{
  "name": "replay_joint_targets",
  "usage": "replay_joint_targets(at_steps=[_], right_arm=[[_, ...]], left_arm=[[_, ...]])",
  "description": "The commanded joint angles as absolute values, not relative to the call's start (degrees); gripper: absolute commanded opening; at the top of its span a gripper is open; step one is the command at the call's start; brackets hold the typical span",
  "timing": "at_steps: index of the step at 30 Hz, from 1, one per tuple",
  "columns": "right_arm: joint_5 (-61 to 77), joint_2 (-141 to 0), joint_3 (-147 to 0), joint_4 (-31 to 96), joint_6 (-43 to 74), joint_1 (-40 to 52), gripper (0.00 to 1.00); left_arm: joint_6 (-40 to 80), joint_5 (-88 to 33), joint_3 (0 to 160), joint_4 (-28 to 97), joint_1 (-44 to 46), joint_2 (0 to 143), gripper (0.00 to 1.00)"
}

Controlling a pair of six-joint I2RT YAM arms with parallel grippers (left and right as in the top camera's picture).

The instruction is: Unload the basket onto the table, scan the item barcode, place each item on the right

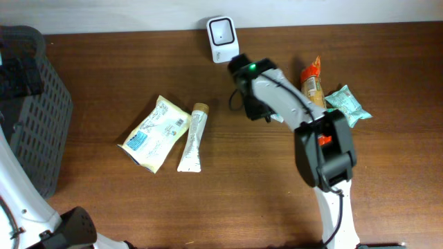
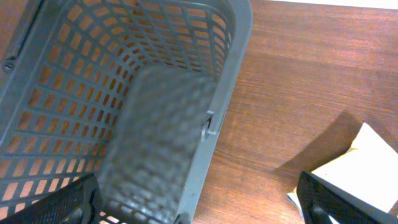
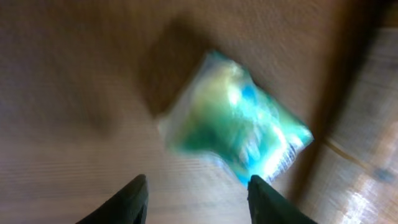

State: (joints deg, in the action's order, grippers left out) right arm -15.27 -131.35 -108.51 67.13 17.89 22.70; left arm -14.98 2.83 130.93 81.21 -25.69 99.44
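Brown wood with a fine straight grain makes up the desk (image 1: 138,76), the largest surface here. At its left edge stands one dark grey plastic basket (image 1: 41,124), rectangular, with lattice walls and floor. Two arms reach over the desk. The right arm (image 1: 325,149) is white with a black elbow housing and extends toward the far edge. The left arm (image 1: 21,200) shows along the left edge, down to the near left corner.

The left pincer (image 2: 196,186) hangs over the basket's rim with its black fingers spread wide and nothing between them. The right pincer (image 3: 198,182) is released too: its two dark fingers stand apart with bare wood between them.

Near the middle of the desk lie one flat cream pouch (image 1: 156,133) with a blue label and, just beside it, one white squeeze tube (image 1: 193,142) with a tan cap. One white barcode scanner (image 1: 221,31), boxy with rounded corners, stands at the far edge. Toward the right edge, one narrow orange snack pack (image 1: 313,81) touches one crinkled teal packet (image 1: 348,105).

In the right wrist view, a glossy green-and-teal packet (image 3: 239,127), blurred and clear at its sealed ends, lies on the wood just beyond the fingertips and free of them. I cannot tell whether it is the same one seen from overhead.
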Motion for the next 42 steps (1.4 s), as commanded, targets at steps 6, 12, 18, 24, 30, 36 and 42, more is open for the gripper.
replay_joint_targets(at_steps=[6,12,18,24,30,36,42], right_arm=[[5.5,-131.61,-109.62,51.11,24.32,13.37,0.34],[0.82,-131.63,-106.89,50.11,24.49,13.43,0.34],[14.15,-131.61,-104.71,51.44,12.86,14.68,0.33],[14.26,-131.61,-104.97,66.85,7.73,17.63,0.33],[10.72,-130.04,-107.68,74.19,6.92,15.7,0.3],[8.69,-120.75,-113.38,74.83,4.56,14.26,0.31],[14.92,-123.39,-106.17,71.2,-5.43,7.07,0.4]], left_arm=[[-14.2,2.61,131.04,81.12,-26.04,99.39,0.99],[-14.2,2.61,131.04,81.12,-26.06,99.39,0.99],[-14.2,2.59,131.04,81.12,-26.06,99.39,0.99],[-14.2,2.59,131.04,81.12,-26.06,99.39,0.99],[-14.2,2.59,131.04,81.12,-26.04,99.39,0.99],[-14.2,2.59,131.04,81.12,-26.06,99.39,0.99],[-14.2,2.61,131.04,81.12,-26.06,99.39,0.99]])
